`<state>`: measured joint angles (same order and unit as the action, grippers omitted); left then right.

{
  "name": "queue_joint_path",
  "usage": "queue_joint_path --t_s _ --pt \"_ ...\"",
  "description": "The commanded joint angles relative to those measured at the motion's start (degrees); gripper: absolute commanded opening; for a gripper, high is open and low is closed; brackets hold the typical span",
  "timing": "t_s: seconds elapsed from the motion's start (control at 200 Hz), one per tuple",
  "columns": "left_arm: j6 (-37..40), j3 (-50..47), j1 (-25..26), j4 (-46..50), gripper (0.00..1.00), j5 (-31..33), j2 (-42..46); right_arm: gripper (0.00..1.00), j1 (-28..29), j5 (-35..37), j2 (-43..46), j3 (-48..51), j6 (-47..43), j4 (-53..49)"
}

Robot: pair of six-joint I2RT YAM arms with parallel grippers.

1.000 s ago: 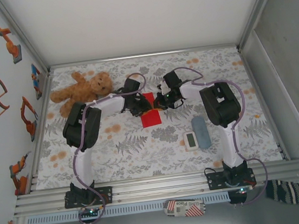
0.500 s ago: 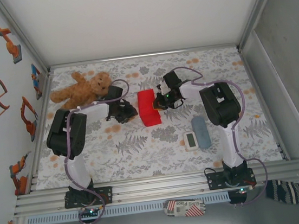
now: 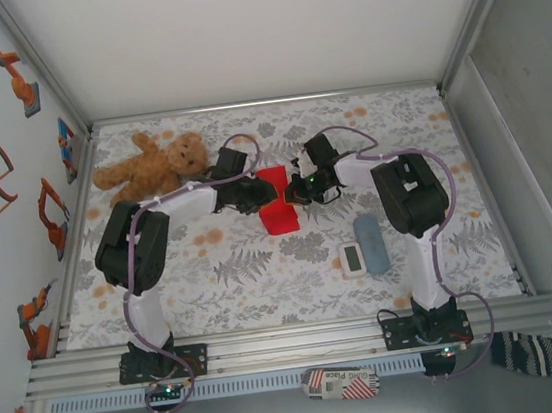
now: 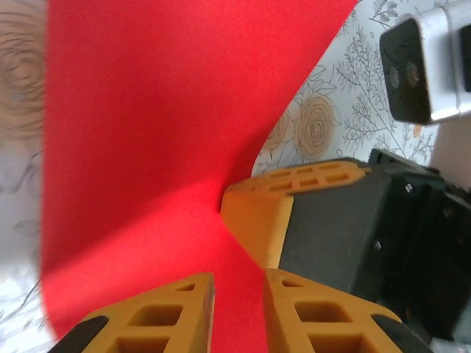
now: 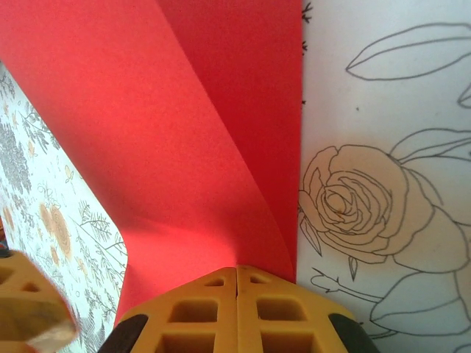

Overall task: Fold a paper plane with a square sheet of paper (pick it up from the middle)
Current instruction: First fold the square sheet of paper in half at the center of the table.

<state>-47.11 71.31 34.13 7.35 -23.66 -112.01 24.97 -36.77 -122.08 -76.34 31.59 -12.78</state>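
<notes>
Near the teddy bear (image 3: 150, 162), the square sheet of paper (image 3: 275, 198) is pinched in the closed right gripper (image 5: 236, 271), the left gripper (image 4: 238, 276) narrowly parted beside it; tearing is risked by any sideways tug.

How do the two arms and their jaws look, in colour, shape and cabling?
The left arm and the right arm are built alike: white tubular links joined by bulky black joint housings, standing on black bases. Thin lilac cables loop loosely along each arm. The jaws are orange-yellow blocks with rectangular pockets moulded into them, mounted on black bodies.
</notes>
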Motion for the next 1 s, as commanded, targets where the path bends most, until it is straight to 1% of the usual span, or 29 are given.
queue_joint_path --t_s 0.0,0.24,0.31,0.476,0.546,0.626,0.676,0.756,0.851,0.921,0.997 --pt "0.1 3.0 -1.3 -0.9 0.25 -1.6 -4.0 0.0 0.7 8.2 -4.7 3.4 -0.6 -11.2" --pt "1.9 4.4 -4.0 -0.2 0.25 -2.4 -8.9 0.0 0.7 9.3 -5.0 3.2 -1.0 -11.8" --pt "2.9 3.5 -5.1 0.5 0.25 -1.5 -9.5 0.0 0.6 9.9 -5.1 3.2 -1.2 -12.0" --pt "3.6 -0.2 -10.6 -0.8 0.25 -2.4 -9.6 0.0 0.5 10.6 -5.3 2.9 -1.8 -12.8" --pt "4.4 0.1 -12.5 0.1 0.25 -2.5 -8.9 0.0 0.6 10.8 -5.2 2.6 -2.1 -13.2" --pt "6.2 2.0 -13.4 2.8 0.25 -1.3 -7.3 0.0 0.6 11.0 -5.1 2.3 -2.2 -13.4" --pt "7.2 3.3 -13.2 4.0 0.25 -1.2 -6.0 0.0 0.5 11.0 -5.1 2.2 -2.2 -13.5" --pt "7.0 3.5 -12.2 2.7 0.25 -2.9 -3.0 0.0 0.5 11.0 -5.2 2.2 -2.1 -13.6" --pt "4.8 0.9 -9.9 -3.6 0.26 -6.3 -0.4 0.0 0.5 11.1 -5.0 2.2 -2.1 -13.8" --pt "2.8 -0.2 -8.0 -7.0 0.26 -7.9 -0.8 0.0 0.5 11.0 -5.1 2.0 -2.2 -13.9" --pt "2.3 0.2 -6.2 -7.9 0.26 -8.1 -2.6 0.0 0.6 11.0 -5.3 1.7 -2.6 -14.4"
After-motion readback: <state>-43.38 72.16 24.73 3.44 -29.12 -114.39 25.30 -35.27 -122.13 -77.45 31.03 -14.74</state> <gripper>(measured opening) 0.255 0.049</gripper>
